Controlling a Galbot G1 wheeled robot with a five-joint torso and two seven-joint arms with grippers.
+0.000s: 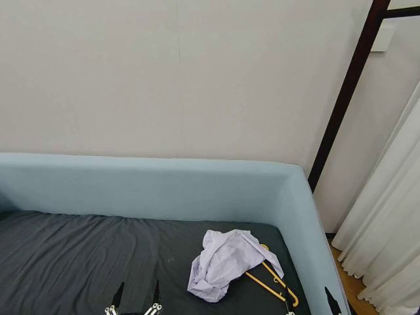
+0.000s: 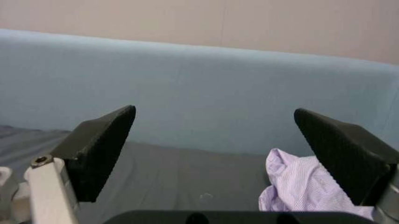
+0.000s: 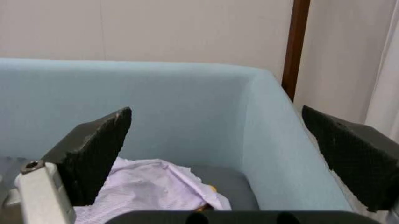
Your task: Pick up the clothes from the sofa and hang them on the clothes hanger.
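So the shirt (image 1: 226, 264), a crumpled lilac striped thing, is lying in a heap on the dark seat cushion (image 1: 79, 256), lower centre-right of the head view, tucked toward the corner where the pale blue sofa back (image 1: 164, 190) meets the armrest. A yellow hanger (image 1: 277, 283) lies flat on the cushion right beside it, with its upper end disappearing under the fabric. Nothing is holding either of them.

The left gripper (image 1: 137, 296) pokes in at the bottom edge of the head view, left of the shirt and a bit apart from it. Its jaws stand wide apart with nothing between them. The left wrist view backs that up: both fingers (image 2: 100, 149) are spread, with just cushion and sofa back in the gap and the shirt (image 2: 299, 186) off beyond one finger.

The right gripper (image 1: 308, 303) sits at the bottom right of the head view, near the hanger's lower end and the armrest. It's gaping open and empty too, and in the right wrist view the shirt (image 3: 149, 189) lies low ahead of it.

My read is that the task has basically not started. No grab yet, nothing lifted, nothing hung. Picking up, carrying and hanging are all left to do. There's a dark pole (image 1: 348, 85) in the upper right next to a white curtain (image 1: 394, 230), and I can't tell whether it's part of a rack.
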